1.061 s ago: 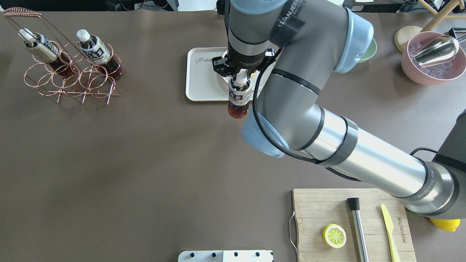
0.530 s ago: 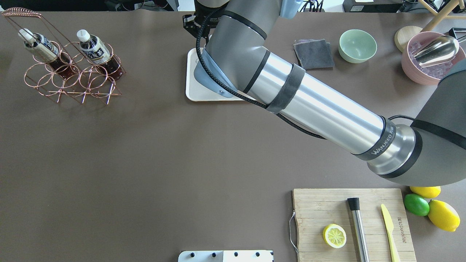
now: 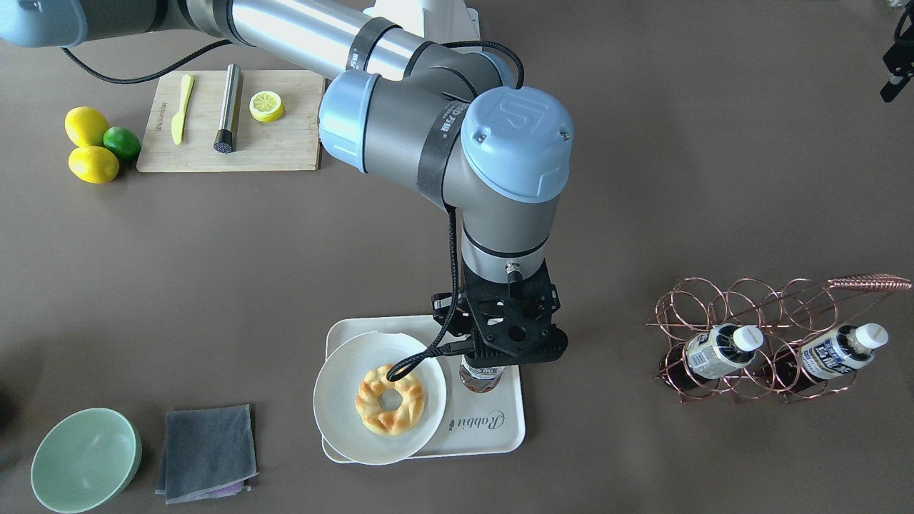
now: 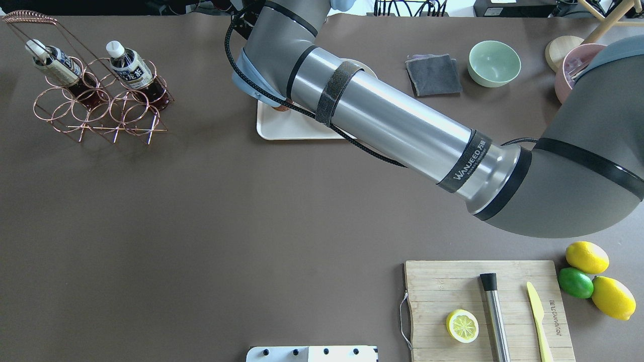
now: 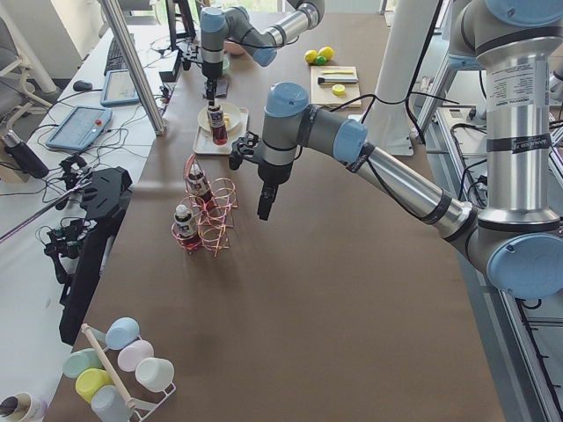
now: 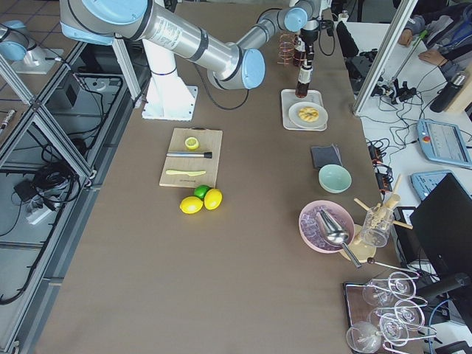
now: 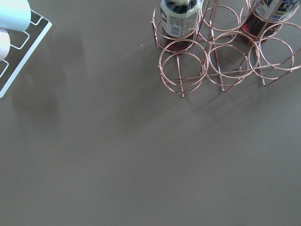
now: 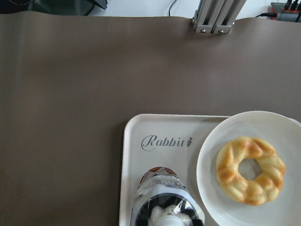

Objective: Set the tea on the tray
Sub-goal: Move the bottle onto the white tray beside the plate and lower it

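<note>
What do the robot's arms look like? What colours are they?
The right arm and left arm are shiny silver tubes with grey round joints and pale blue caps. Black straps wrap the right arm, one printed WANJEED, and a black cable runs down to the black right claw. The left claw is black too.

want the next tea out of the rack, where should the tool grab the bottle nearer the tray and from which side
Probably grip the bottle at its neck, just under the white cap, coming from above. Its lower body sits down inside the copper rack rings, so wire fences the sides; only the cap end stands clear.
</note>
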`<state>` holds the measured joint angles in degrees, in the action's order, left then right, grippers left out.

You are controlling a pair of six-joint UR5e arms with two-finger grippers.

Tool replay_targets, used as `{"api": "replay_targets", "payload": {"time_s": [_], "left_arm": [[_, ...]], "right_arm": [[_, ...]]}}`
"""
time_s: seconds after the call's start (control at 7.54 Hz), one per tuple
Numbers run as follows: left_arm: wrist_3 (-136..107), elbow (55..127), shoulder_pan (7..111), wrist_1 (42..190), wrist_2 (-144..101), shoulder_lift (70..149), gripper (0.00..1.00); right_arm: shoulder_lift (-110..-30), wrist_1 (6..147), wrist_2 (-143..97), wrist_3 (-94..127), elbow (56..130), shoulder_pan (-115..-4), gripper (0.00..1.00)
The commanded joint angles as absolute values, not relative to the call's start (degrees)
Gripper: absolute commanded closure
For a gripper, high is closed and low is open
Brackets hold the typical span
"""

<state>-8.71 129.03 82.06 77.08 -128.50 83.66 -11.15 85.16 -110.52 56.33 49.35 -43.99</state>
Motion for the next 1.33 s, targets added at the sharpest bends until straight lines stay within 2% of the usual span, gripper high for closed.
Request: {"api": "replay_targets", "payload": {"time_s": [0.0,0.13,0.27,0.4,0.53,0.8,0.93,1.06,1.19], "left_arm": [[-8.70,129.11,82.00,77.08,-128.50,83.58,0.02],[-8.70,129.11,82.00,77.08,-128.50,83.67,0.02],[-8.70,128.94,82.00,77.17,-128.50,83.67,0.03],[-8.70,128.59,81.91,78.21,-128.50,83.67,0.02],[-8.70,128.41,81.91,78.40,-128.41,83.67,0.02],[-8.70,128.15,81.39,78.49,-128.41,83.85,0.02],[-8.79,127.71,81.47,78.31,-128.50,83.85,0.02],[-8.70,127.18,81.91,78.40,-128.50,83.67,0.02],[-8.70,127.09,82.09,78.22,-128.50,83.67,0.03]], "right_arm": [[-10.72,83.15,-110.13,56.43,47.29,-43.59,1.00],[-10.64,82.80,-110.13,56.43,47.20,-43.59,1.00],[-10.72,82.71,-110.04,56.43,46.94,-43.59,0.79],[-10.72,82.62,-110.04,56.43,46.93,-43.59,0.38],[-10.72,82.62,-110.04,56.43,46.93,-43.59,0.30],[-10.72,82.71,-110.04,56.42,47.37,-43.50,0.01],[-11.33,83.49,-110.91,55.73,49.72,-44.38,0.01],[-14.91,86.98,-113.62,55.64,55.31,-45.43,0.01],[-21.81,92.93,-116.34,52.33,66.68,-47.88,0.01]]}}
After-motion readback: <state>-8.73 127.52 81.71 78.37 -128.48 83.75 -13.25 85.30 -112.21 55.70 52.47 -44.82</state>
